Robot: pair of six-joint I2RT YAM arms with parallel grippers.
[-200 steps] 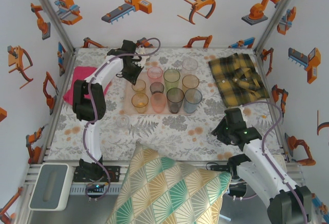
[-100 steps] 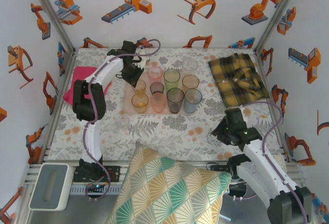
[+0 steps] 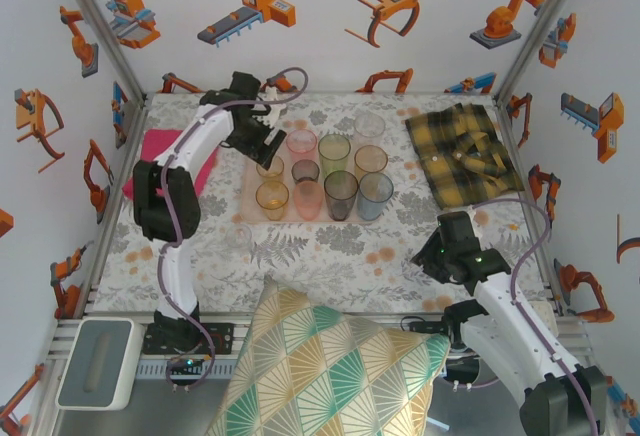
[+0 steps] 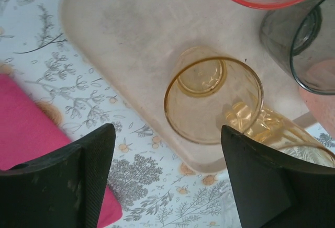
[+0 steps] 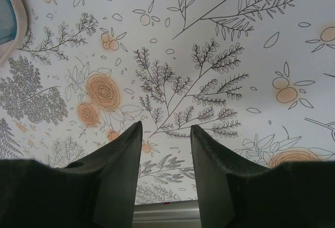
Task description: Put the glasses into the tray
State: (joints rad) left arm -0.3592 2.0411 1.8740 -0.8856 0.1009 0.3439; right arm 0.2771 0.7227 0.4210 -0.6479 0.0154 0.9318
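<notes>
We're well along here. Starting at the left, a lone clear glass point(image 3: 238, 238) stands on the floral tablecloth point(image 3: 330, 246), off the near-left corner of the tray point(image 4: 131, 24) and well apart from both arms. By our count that's the one yet to be brought in.

Moving across, the left gripper point(image 3: 263, 146) hangs over the tray's far-left corner. From the left wrist we see its jaws spread wide, holding nothing. Directly below, in the gap between the two fingers point(image 4: 78, 175), an amber glass point(image 4: 213, 100) stands upright on the tray near its edge, touching neither finger. We'd count that one as placed.

Through the middle, the other glasses point(image 3: 340, 194) stand upright in rows on the tray: pink, green, smoky, orange, blue. A second clear one point(image 3: 369, 124) sits at the far edge, and we can't call it on the tray or just past it.

Over on the right, the right gripper point(image 5: 165, 134) sits low above bare tablecloth. Its jaws are narrow with a slim gap, empty and well apart from every glass.

Our guess for the next job: the left arm takes that stray clear glass.
</notes>
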